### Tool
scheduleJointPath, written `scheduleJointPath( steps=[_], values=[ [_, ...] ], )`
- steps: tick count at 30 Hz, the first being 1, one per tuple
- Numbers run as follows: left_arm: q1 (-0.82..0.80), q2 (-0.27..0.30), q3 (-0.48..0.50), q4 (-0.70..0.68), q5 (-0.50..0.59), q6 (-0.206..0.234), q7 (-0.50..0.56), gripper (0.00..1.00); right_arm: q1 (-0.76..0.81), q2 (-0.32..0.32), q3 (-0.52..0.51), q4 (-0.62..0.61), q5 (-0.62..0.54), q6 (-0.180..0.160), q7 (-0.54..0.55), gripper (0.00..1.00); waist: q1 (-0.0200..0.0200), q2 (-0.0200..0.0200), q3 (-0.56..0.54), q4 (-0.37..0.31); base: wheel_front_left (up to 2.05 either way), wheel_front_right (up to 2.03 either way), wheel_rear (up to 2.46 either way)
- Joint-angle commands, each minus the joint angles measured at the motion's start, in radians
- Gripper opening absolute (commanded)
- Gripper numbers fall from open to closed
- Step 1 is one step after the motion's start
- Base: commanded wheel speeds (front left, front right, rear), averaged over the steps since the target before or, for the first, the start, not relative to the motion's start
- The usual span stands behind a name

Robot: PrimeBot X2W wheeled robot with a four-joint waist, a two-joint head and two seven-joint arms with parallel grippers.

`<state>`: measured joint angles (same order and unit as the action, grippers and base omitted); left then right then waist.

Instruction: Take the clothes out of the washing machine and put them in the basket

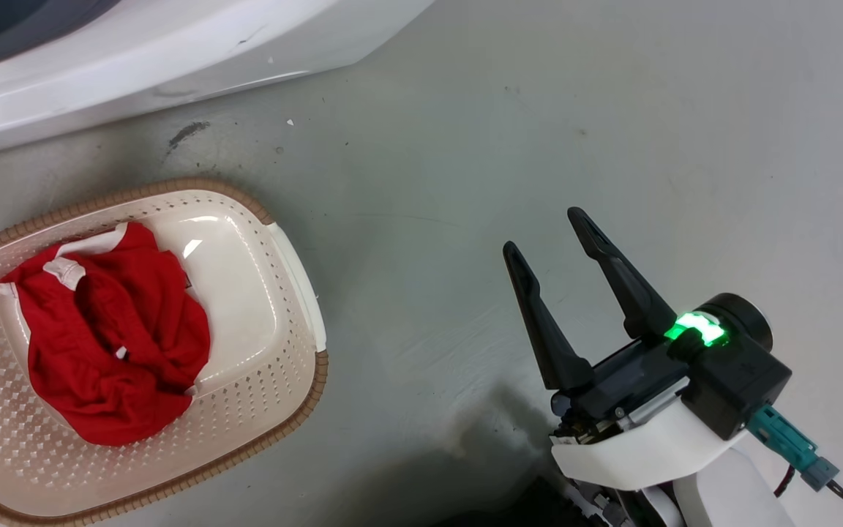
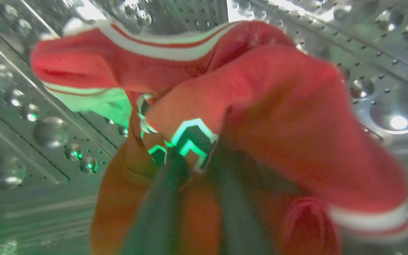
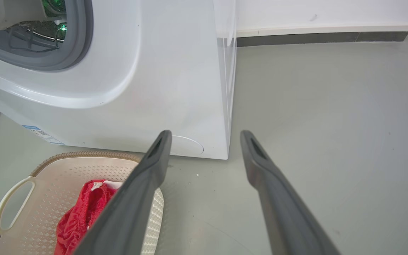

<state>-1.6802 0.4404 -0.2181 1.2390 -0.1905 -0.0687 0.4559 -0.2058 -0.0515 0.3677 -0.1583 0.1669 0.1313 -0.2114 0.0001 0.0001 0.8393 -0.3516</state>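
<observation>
Blurrily, left end effector (image 2: 190, 157) deep under red jersey (image 2: 296, 117), grip unreadable; right end effector (image 1: 543, 231) spread.

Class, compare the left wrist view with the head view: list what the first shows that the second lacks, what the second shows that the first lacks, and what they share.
Left wrist view, not head view: the perforated steel drum and the left gripper, its blurred fingers apparently shut on a striped red jersey.
Head view, not left wrist view: the basket on the grey floor, holding a second red jersey, and the open right gripper.
Shared: red clothing with white trim, and parts of the washing machine.
</observation>
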Motion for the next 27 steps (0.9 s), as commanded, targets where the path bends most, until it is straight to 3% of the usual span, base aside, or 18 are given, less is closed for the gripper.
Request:
scheduleJointPath(
  steps=[1,9,10,11,14,22,27],
  values=[
    [0.051,-0.002,-0.007,0.007,0.005,0.013,-0.017,0.00,-0.016,0.002,0.001,0.003,0.006,-0.001,-0.007,1.00,-0.0001,-0.0001,-0.003,0.001,0.00,0.00,0.00],
    [0.117,0.002,0.007,-0.076,-0.013,0.070,-0.238,0.00,-0.022,0.002,-0.031,0.018,-0.002,-0.001,-0.011,1.00,-0.0001,-0.0001,-0.066,0.027,0.00,0.00,0.00],
    [0.135,-0.005,0.015,-0.083,-0.024,0.065,-0.271,0.00,-0.021,0.002,-0.038,0.018,-0.004,-0.001,-0.011,1.00,-0.0001,-0.0001,-0.080,0.032,0.00,0.00,0.00],
    [0.187,-0.019,0.021,-0.103,-0.038,0.060,-0.374,0.00,-0.013,0.002,-0.056,0.016,-0.008,-0.001,-0.008,1.00,-0.0001,-0.0001,-0.125,0.047,0.00,0.00,0.00],
    [0.252,-0.028,0.021,-0.111,-0.048,0.051,-0.476,0.00,-0.002,0.002,-0.073,0.015,-0.013,-0.001,-0.003,1.00,-0.0001,-0.0001,-0.175,0.059,0.00,0.00,0.00],
    [0.411,-0.053,0.000,-0.090,-0.038,0.053,-0.674,0.00,0.047,0.002,-0.107,0.018,-0.018,-0.001,0.022,1.00,-0.0001,-0.0001,-0.329,0.087,0.00,0.00,0.00],
    [0.516,-0.061,0.004,-0.123,-0.047,0.068,-0.718,0.00,0.091,0.002,-0.142,0.007,-0.024,-0.001,0.043,1.00,-0.0001,-0.0001,-0.422,0.103,0.00,0.00,0.00]
  ],
)
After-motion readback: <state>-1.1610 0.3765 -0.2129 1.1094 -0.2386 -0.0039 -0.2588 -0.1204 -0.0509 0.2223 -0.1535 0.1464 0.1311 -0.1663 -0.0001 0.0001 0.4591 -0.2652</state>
